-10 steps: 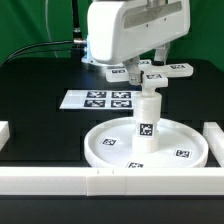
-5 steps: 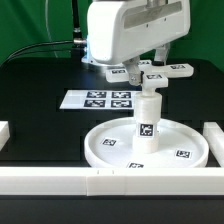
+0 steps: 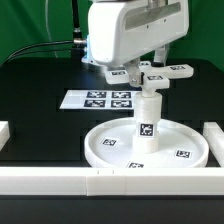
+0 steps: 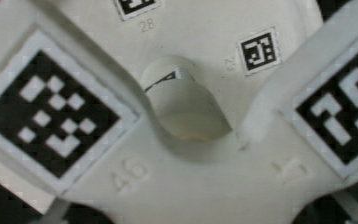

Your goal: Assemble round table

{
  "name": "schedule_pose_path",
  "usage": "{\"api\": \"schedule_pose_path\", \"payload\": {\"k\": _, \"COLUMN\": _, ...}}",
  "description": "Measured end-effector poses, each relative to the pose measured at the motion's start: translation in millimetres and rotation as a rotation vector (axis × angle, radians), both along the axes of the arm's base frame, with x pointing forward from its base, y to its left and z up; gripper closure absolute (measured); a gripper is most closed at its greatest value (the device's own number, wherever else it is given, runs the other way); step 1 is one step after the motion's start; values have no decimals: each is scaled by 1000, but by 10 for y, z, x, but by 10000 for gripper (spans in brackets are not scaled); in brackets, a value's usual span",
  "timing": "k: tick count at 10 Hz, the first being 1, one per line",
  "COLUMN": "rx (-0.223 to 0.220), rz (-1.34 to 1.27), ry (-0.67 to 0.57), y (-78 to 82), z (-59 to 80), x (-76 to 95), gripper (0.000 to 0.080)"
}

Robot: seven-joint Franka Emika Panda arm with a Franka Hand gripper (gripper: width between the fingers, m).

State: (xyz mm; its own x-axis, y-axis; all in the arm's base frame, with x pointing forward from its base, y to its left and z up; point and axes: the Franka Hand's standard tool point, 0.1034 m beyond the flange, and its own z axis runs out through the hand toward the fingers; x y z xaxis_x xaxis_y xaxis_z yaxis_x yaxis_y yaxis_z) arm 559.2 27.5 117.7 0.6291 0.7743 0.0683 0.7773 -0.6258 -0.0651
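Observation:
The large rimmed round disc (image 3: pixel 110 148) lies flat at the front of the black table. The short cylindrical leg (image 3: pixel 147 122) stands upright in its middle. The cross-shaped foot (image 3: pixel 160 72) sits level on top of the leg, its tagged arms spreading out. My gripper (image 3: pixel 143 68) reaches down from the big white hand and is shut on the foot. In the wrist view the foot (image 4: pixel 87 150) fills the picture, with tags on its arms and the leg and disc seen between them. My gripper (image 4: pixel 194 208) shows only as thin finger edges at the two sides.
The marker board (image 3: pixel 105 99) lies flat behind the disc, toward the exterior view's left. White straight border rails run along the front (image 3: pixel 100 181), the right (image 3: pixel 214 135) and the left (image 3: pixel 3 131). A black cable hangs at the back left.
The hand and the foot have shifted very slightly on top of the leg. The disc and the leg have not moved.

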Motion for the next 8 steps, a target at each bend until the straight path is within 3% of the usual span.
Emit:
{"api": "schedule_pose_path", "payload": {"k": 6, "rx": 4, "rz": 30, "ry": 16, "y": -9, "z": -196, "x": -56, "gripper": 350}}
{"api": "schedule_pose_path", "payload": {"k": 8, "rx": 3, "rz": 29, "ry": -3, "y": -10, "z": -197, "x": -39, "gripper": 350}}
